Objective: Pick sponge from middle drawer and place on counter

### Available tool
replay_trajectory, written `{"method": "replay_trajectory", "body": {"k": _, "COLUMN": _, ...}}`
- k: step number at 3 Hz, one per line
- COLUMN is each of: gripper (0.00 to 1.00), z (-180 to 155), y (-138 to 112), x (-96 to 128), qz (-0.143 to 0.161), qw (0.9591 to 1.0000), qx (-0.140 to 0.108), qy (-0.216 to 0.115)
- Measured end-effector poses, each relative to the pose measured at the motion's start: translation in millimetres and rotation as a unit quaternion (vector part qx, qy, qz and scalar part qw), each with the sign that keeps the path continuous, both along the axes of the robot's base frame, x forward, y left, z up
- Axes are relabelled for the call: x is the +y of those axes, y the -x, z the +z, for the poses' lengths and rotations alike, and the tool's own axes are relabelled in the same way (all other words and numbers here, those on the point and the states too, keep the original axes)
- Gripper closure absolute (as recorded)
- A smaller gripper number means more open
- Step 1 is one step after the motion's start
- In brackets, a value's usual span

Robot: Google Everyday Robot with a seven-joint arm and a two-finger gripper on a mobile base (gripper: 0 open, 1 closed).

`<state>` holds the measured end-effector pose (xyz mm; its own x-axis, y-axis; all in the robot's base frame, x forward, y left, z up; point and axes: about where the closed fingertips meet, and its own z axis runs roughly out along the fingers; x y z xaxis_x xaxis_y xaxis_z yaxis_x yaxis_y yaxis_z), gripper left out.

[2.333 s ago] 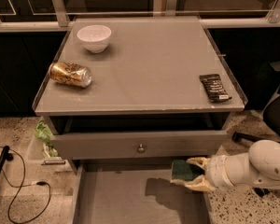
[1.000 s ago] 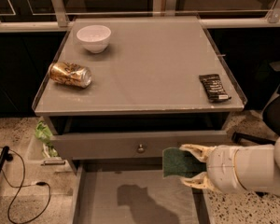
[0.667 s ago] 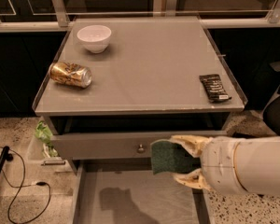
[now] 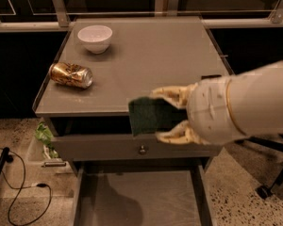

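My gripper is shut on the sponge, whose dark green face shows between the two pale fingers. It holds the sponge in the air in front of the counter's front edge, above the drawers. The middle drawer stands pulled out at the bottom, its pale grey floor bare. The grey counter lies behind the sponge. My white arm covers the counter's right front corner.
A white bowl sits at the counter's back left. A gold can lies on its side at the left. The upper drawer with a round knob is shut. Cables lie on the floor at left.
My gripper has risen from drawer level to counter height with the sponge held in it, moving left and closer to the camera. The black wrapper on the counter is now hidden behind my arm.
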<state>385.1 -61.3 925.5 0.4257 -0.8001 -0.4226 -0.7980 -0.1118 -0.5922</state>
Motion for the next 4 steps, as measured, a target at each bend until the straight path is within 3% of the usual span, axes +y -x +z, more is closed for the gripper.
{"method": "replay_trajectory", "body": {"k": 1, "gripper": 1.0, "z": 18.3, "y": -3.4, "x": 6.7, "qz": 0.003, "qw": 0.9999, "qx": -0.015, "qy": -0.001}}
{"method": "replay_trajectory", "body": {"k": 3, "gripper": 1.0, "z": 22.6, "y": -4.8, "x": 7.2, "qz": -0.001, "qw": 0.9996, "qx": -0.029, "qy": -0.001}}
{"method": "replay_trajectory", "body": {"k": 4, "gripper": 1.0, "z": 33.2, "y": -37.1, "x": -1.3, "qz": -0.02, "qw": 0.9983, "qx": -0.052, "qy": -0.018}}
